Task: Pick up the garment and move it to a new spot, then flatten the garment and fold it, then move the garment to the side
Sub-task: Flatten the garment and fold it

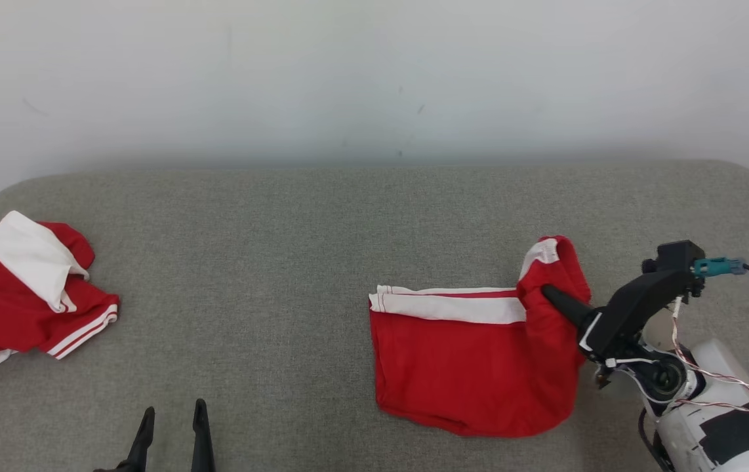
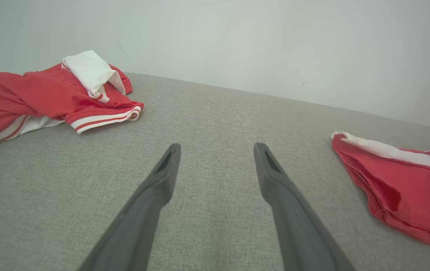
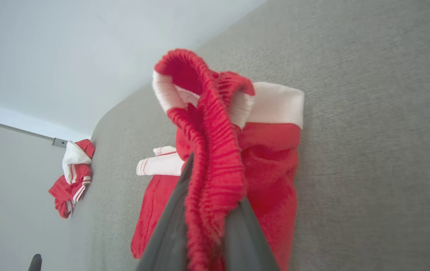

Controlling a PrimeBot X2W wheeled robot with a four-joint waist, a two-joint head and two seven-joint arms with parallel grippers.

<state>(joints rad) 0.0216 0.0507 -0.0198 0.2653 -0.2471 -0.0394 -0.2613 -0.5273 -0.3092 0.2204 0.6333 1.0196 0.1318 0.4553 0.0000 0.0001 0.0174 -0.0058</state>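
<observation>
Left pincer (image 1: 174,413), right pincer (image 1: 553,297), two red garments (image 1: 466,367) (image 1: 14,314)

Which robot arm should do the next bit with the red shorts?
Right. The right gripper is shut on the red shorts, one end lifted; the left gripper rests open, well apart from them.

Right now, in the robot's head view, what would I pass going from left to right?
Crumpled red and white garment → left gripper, open → half-folded red garment → right arm's pale forearm.
</observation>
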